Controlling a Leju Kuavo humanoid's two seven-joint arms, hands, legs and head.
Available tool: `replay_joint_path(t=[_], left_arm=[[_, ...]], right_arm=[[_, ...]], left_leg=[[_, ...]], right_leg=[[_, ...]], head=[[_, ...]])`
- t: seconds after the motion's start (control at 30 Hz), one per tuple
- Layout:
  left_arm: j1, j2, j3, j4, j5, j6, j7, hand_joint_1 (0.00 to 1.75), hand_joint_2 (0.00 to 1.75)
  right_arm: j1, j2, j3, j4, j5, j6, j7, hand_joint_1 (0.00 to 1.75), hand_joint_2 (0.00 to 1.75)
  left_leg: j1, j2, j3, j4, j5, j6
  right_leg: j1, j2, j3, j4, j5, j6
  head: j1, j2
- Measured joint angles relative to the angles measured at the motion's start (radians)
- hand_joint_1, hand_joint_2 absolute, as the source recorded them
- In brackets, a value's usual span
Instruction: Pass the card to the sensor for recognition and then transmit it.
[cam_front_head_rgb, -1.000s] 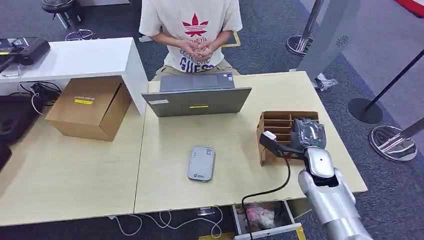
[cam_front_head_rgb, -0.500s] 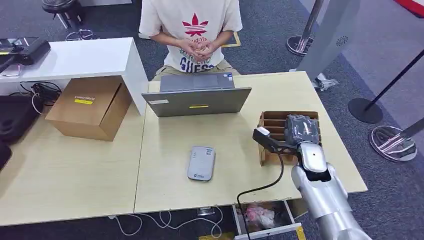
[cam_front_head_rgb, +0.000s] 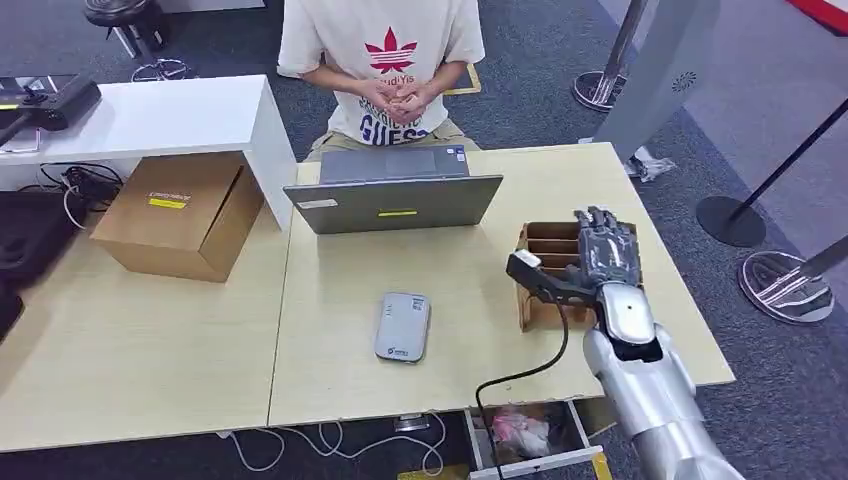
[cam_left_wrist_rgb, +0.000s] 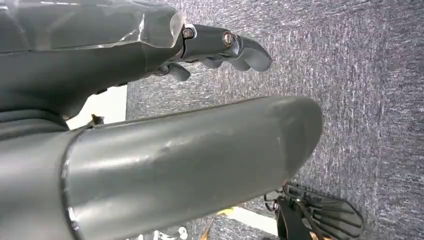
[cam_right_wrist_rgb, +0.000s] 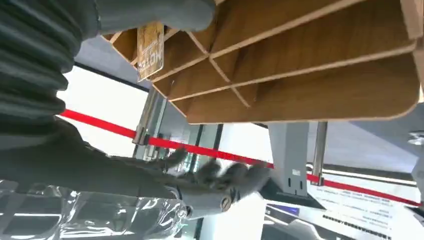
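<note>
A wooden slotted card rack (cam_front_head_rgb: 548, 240) stands at the right of the table. My right hand (cam_front_head_rgb: 603, 255) hovers over it with the fingers stretched out and holds nothing. In the right wrist view a gold card (cam_right_wrist_rgb: 150, 50) stands in a slot of the rack (cam_right_wrist_rgb: 300, 60), close under my thumb (cam_right_wrist_rgb: 150, 14); the other fingers (cam_right_wrist_rgb: 215, 172) are blurred and far from it. The grey card sensor (cam_front_head_rgb: 403, 326) lies flat mid-table, to the left of the rack. My left hand (cam_left_wrist_rgb: 165, 140) hangs over carpet, holding nothing.
An open laptop (cam_front_head_rgb: 395, 195) stands behind the sensor, with a seated person (cam_front_head_rgb: 385, 60) facing it. A cardboard box (cam_front_head_rgb: 180, 215) and a white shelf (cam_front_head_rgb: 150, 115) are at the left. An open drawer (cam_front_head_rgb: 530, 435) juts out below the table's front edge.
My right hand has shifted slightly left and further over the rack. Its fingers, curled a second ago, are now stretched out.
</note>
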Motion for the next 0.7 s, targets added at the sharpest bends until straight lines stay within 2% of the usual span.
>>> replay_joint_path(t=[0.2,0.47,0.7], left_arm=[[0.000,0.000,0.000,0.000,-0.004,0.000,0.000,0.00,0.00],[-0.001,-0.001,0.000,0.000,-0.002,0.002,0.003,0.00,0.00],[-0.001,-0.005,0.000,0.000,-0.006,-0.002,0.000,0.00,0.00]], right_arm=[[0.021,0.000,-0.005,-0.020,0.001,0.007,0.012,0.00,1.75],[0.031,-0.021,-0.017,-0.058,0.013,0.078,0.029,0.00,1.75],[0.035,-0.048,-0.029,-0.072,0.011,0.108,0.033,0.00,1.75]], left_leg=[[0.000,0.000,0.000,0.000,0.000,0.000],[0.000,0.000,0.000,0.000,0.000,0.000],[0.000,-0.001,0.000,0.000,0.000,0.000]], right_leg=[[0.000,0.000,0.000,0.000,0.000,0.000],[0.000,0.000,0.000,0.000,0.000,0.000],[0.000,0.000,0.000,0.000,0.000,0.000]], head=[[0.000,0.000],[0.000,0.000],[0.000,0.000]])
